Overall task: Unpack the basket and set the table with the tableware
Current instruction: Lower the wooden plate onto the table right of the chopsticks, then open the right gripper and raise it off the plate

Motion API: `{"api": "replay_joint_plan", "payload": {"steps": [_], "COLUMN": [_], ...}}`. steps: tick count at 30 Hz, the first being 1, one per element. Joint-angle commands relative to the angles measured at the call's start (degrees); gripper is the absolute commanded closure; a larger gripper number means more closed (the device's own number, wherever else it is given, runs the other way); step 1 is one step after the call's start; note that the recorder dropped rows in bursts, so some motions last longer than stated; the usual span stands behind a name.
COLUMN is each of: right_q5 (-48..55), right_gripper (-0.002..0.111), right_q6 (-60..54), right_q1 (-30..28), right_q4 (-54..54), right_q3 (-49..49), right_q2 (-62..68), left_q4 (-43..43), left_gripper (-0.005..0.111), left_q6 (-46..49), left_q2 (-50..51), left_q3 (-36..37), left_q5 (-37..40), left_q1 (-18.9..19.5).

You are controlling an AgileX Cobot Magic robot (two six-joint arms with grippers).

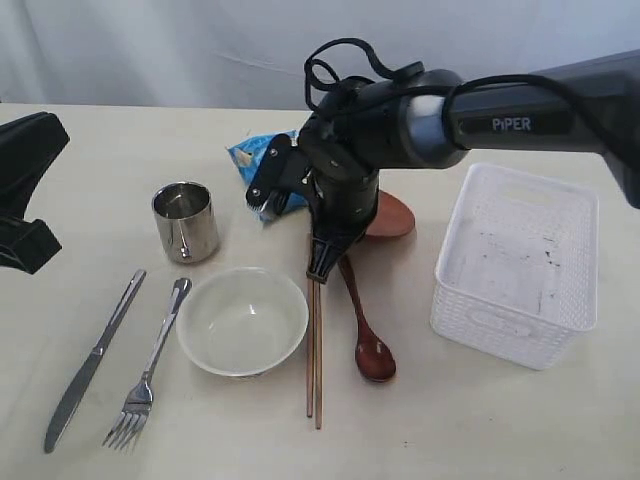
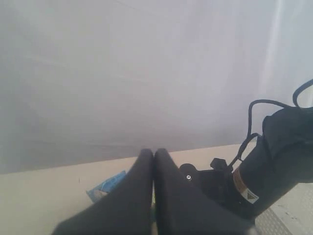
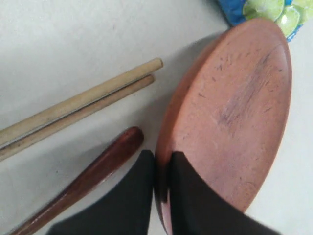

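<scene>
My right gripper (image 3: pixel 162 159) is shut on the rim of the round brown plate (image 3: pixel 234 112), which lies close to the chopsticks (image 3: pixel 78 110) and the wooden spoon (image 3: pixel 93 181). In the exterior view the right gripper (image 1: pixel 322 262) points down at mid-table, and its arm hides most of the plate (image 1: pixel 395 215). The chopsticks (image 1: pixel 314 350) and spoon (image 1: pixel 365 330) lie right of the white bowl (image 1: pixel 243 322). A steel cup (image 1: pixel 186 222), a knife (image 1: pixel 90 365) and a fork (image 1: pixel 150 375) are on the left. The white basket (image 1: pixel 500 325) stands at the right, nothing showing inside. My left gripper (image 2: pixel 154 152) is shut and holds nothing.
A blue crisp packet (image 1: pixel 255 155) lies behind the right arm on the cream table (image 1: pixel 500 420); it also shows as the packet (image 3: pixel 259 10) beside the plate. The left arm (image 1: pixel 20 190) rests at the far left edge. A white curtain closes off the back.
</scene>
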Motion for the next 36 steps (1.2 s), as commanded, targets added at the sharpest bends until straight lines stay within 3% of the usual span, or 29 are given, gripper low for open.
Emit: {"api": "replay_joint_plan", "payload": {"steps": [1,24,31,36], "right_q5": [-2.81,-5.16,-5.06,-5.06], "right_gripper": [0.109,0.107,0.072,0.07], "right_q6": [-2.03,-1.97,-1.69,-0.62], "right_q1": [-0.88,-2.71,-2.71,-2.71], "right_q4": [-0.04,2.16,3.41,3.41], "right_q3": [-0.4,-0.4,-0.4,-0.55], "right_q2": [1.13,3.92,3.92,2.51], "left_q4": [0.2,0.2,0.2,0.2], "left_gripper": [0.107,0.107,0.107,0.107], "left_q6": [0.39,0.45,0.45,0.45], "left_q2": [-0.26,-0.26,-0.26,-0.26], "left_q3": [0.35,0.35,0.35,0.35], "left_q5": [-0.1,-0.1,-0.1,-0.1], "left_q1": [-0.13,-0.13,-0.13,-0.13]}}
